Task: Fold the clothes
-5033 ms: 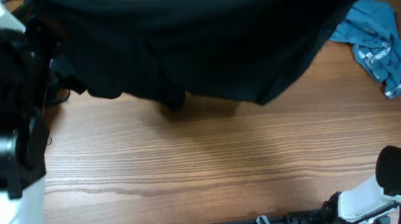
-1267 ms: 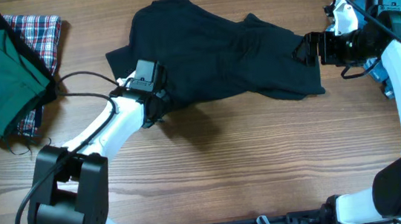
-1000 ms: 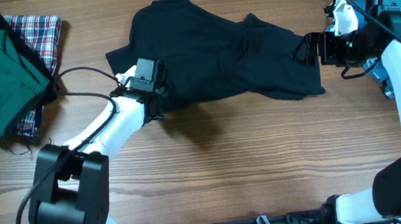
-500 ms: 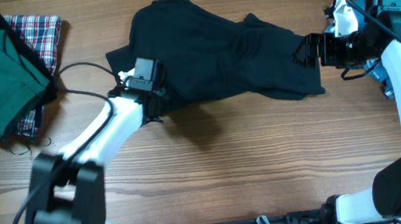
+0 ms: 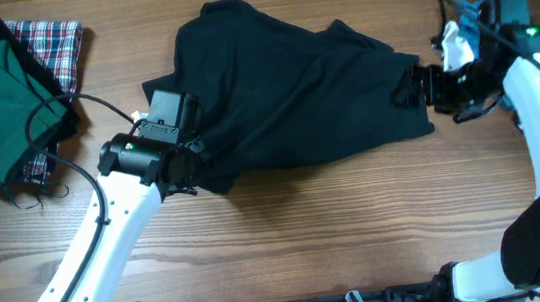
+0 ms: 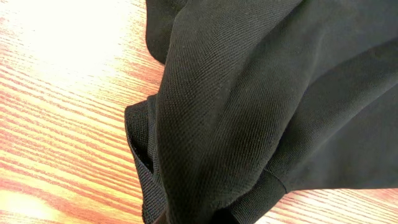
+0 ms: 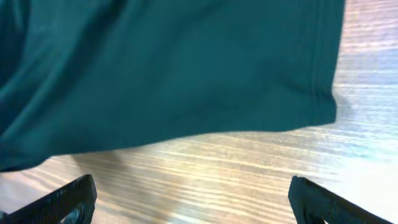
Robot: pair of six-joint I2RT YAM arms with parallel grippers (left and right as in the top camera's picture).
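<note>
Axis of black shirt [image 5: 293, 78] runs left-right across desk [image 5: 359, 232]; left tool [image 5: 189, 167] clamped on its near-left hem, right tool [image 5: 416, 88] spread wide, empty, at its right edge.

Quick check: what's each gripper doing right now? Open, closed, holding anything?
Left gripper: closed, pinching the edge of the black shirt.
Right gripper: open, holding nothing.
</note>
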